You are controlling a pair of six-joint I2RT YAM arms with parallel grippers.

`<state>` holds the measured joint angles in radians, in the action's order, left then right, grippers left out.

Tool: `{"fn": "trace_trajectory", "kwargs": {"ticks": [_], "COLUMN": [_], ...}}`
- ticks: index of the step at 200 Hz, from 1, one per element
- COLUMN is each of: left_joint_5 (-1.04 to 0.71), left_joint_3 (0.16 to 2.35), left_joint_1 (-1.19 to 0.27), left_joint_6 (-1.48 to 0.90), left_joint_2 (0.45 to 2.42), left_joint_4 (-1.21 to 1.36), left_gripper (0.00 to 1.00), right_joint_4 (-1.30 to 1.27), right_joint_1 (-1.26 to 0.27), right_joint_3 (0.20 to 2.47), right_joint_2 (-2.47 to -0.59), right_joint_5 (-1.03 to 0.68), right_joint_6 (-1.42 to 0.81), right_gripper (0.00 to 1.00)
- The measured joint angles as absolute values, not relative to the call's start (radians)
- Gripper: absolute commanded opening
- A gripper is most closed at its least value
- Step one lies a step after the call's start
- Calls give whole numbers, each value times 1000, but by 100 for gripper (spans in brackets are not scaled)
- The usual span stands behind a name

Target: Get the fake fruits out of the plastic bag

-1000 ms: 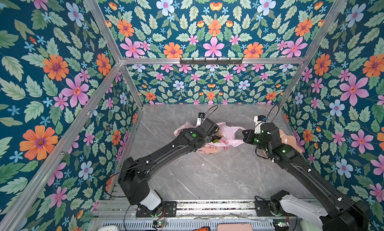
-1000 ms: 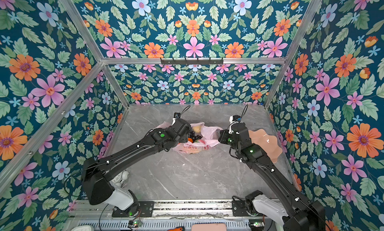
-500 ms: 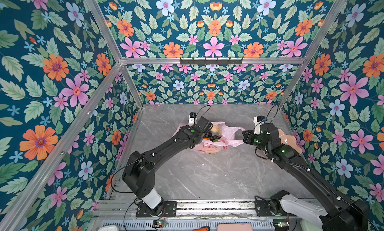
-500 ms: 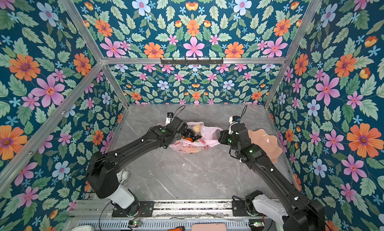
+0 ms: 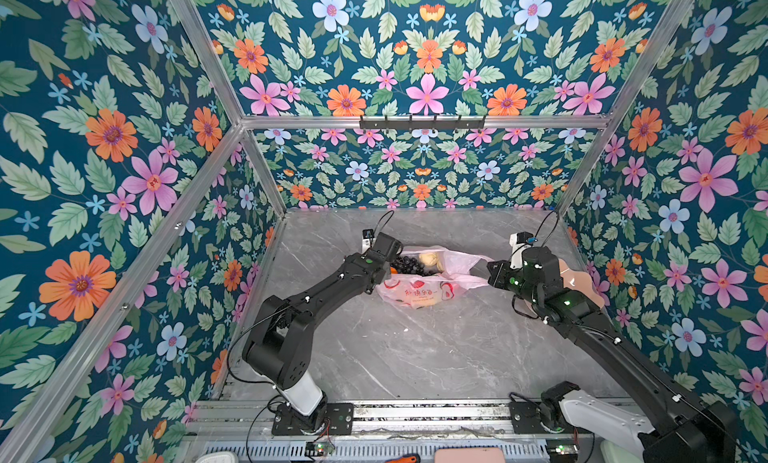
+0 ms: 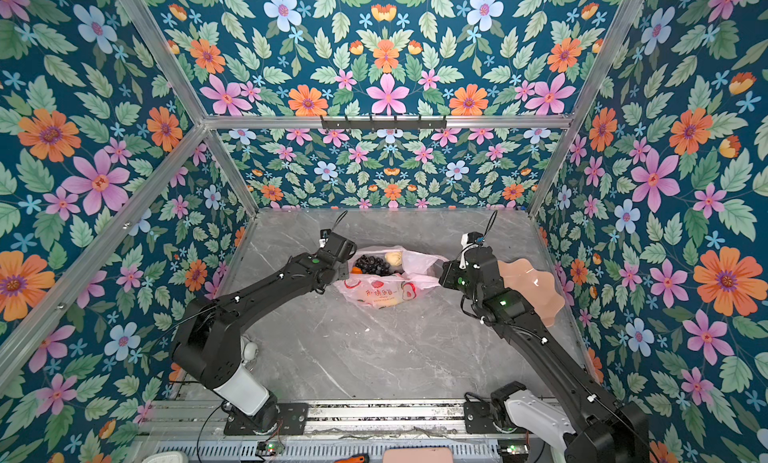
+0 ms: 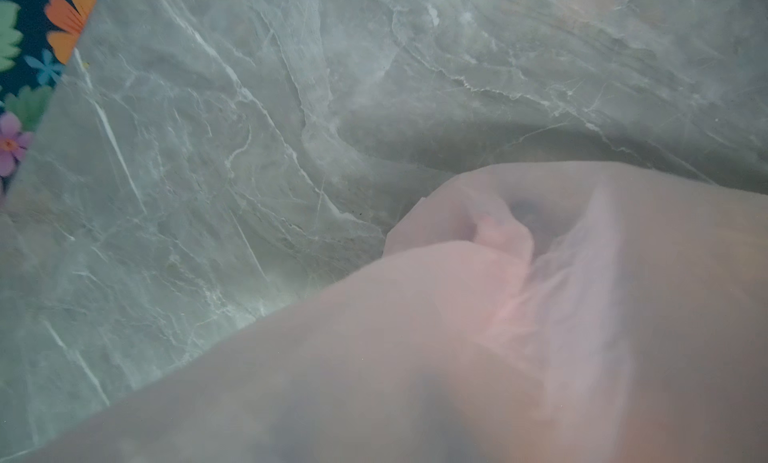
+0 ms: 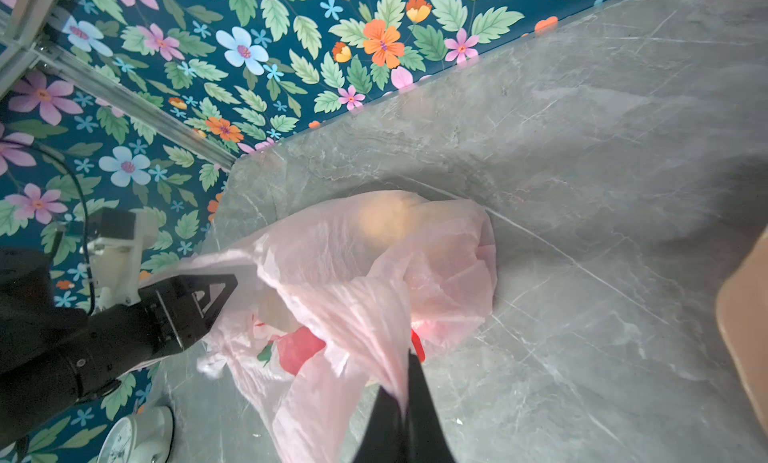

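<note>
The thin, crinkly pale pink plastic bag (image 5: pixel 419 288) lies mid-table, mouth spread. On its near-right edge the right gripper (image 8: pixel 405 392) is pinched tight on bag film. At its left edge the left gripper (image 8: pixel 216 292) sits against the film; I cannot tell whether it grips. Deeper inside lie a dark purple grape bunch (image 5: pixel 409 265) and a cream lumpy piece (image 5: pixel 428 258). The opening step looks underway; next comes reaching in for a fruit.

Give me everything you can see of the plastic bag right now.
The plastic bag is thin, crinkly, translucent pale pink film with red printed marks. It lies slumped on the grey marble table, its mouth pulled open, showing dark grapes and a cream piece inside. The right gripper is shut on a bunched strip of it; the left gripper is at the opposite edge, and film covers the left wrist view.
</note>
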<state>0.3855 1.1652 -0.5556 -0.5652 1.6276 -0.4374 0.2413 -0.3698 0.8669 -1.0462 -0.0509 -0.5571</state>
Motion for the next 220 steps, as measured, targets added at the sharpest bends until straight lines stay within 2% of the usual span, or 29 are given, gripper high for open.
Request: {"fn": "trace_trajectory", "kwargs": {"ticks": [12, 43, 78, 83, 92, 93, 95, 104, 119, 127, 150, 172, 220], "left_joint_5": [331, 154, 76, 62, 43, 41, 38, 30, 33, 32, 34, 59, 79], "left_joint_3": [1113, 966, 974, 975, 975, 975, 975, 975, 975, 975, 979, 976, 970], "left_joint_1": [-517, -394, -452, -462, -475, -476, -479, -488, -511, -523, -550, -553, -558], "left_joint_6": [-544, -532, -478, -470, -465, -465, -466, -465, -463, -461, -461, -458, -458], "left_joint_2": [1592, 1477, 1456, 1457, 1458, 1458, 1458, 1458, 1452, 1448, 1435, 1419, 1391], "left_joint_4": [-382, -212, -113, -101, -88, -87, -85, -80, -76, -76, -76, -76, -78], "left_gripper": [0, 0, 0, 0, 0, 0, 0, 0, 0, 0, 0, 0, 0], "right_joint_4": [241, 227, 206, 206, 211, 211, 215, 233, 294, 335, 462, 586, 783], "right_joint_1": [-322, -173, -177, -183, -187, -187, -187, -187, -204, -223, -296, -363, -708], "right_joint_3": [867, 866, 868, 870, 879, 879, 883, 898, 939, 966, 1067, 1144, 1355], "right_joint_2": [-1059, -1115, -1131, -1131, -1130, -1130, -1129, -1125, -1107, -1098, -1079, -1071, -1087], "right_joint_5": [-76, -223, -259, -261, -266, -266, -265, -250, -199, -168, -33, 115, 408], "right_joint_6": [-558, -588, -595, -595, -595, -595, -595, -591, -568, -552, -489, -443, -344], "right_gripper": [0, 0, 0, 8, 29, 29, 35, 52, 72, 79, 86, 88, 86]}}
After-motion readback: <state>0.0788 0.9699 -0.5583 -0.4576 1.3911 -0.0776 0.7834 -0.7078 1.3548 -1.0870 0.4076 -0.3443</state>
